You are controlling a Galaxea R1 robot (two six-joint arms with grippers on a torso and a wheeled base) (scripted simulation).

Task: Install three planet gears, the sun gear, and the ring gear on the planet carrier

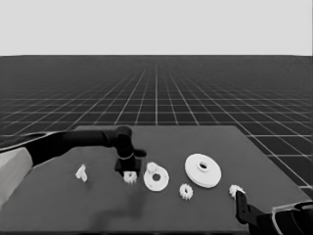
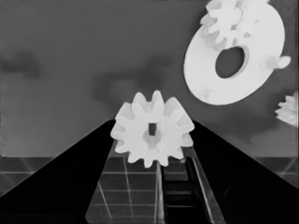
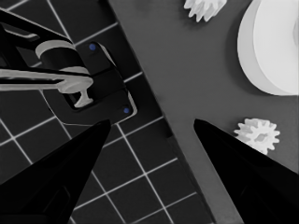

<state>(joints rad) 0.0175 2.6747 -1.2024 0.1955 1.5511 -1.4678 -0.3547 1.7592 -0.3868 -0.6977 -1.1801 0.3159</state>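
Left gripper (image 1: 129,175) clamps 1 gear (image 2: 153,129) beside the smaller round part (image 1: 156,179); right gripper (image 3: 152,123) parked, spread.

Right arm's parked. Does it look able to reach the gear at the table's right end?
Probably yes. That gear lies alone just ahead of the right end effector, whose fingers stand open; the larger round part sits clear. The left end effector grips another gear farther left.

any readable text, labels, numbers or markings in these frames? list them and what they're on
None. No readable text in any view.
No markings on the smaller round part, the larger round part, or the gear between the left hand's fingers.
Right hand, parked at the table's corner: unmarked.
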